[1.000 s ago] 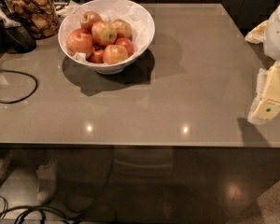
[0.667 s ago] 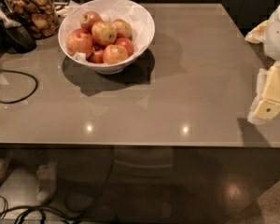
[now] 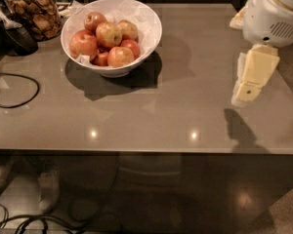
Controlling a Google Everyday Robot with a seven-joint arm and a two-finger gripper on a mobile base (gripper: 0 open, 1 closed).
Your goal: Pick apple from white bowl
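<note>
A white bowl [image 3: 154,30] lined with white paper stands toward the back of the grey table, left of centre, and holds several apples. The apple [image 3: 109,34], pale yellow with red blush, lies on top near the middle of the pile, with redder apples around it. My gripper [image 3: 244,94] hangs at the right side of the table, cream-coloured and pointing down, below the white arm housing [image 3: 273,13]. It is well to the right of the bowl and nearer the front, and holds nothing.
A glass jar of brown snacks [image 3: 36,9] stands left of the bowl, with a dark object [image 3: 17,35] beside it. A black cable [image 3: 19,99] loops on the table's left side. The table's front edge [image 3: 136,152] runs across the view.
My gripper and arm have moved left and farther in over the table, toward the bowl's side. The bowl and apples have not moved.
</note>
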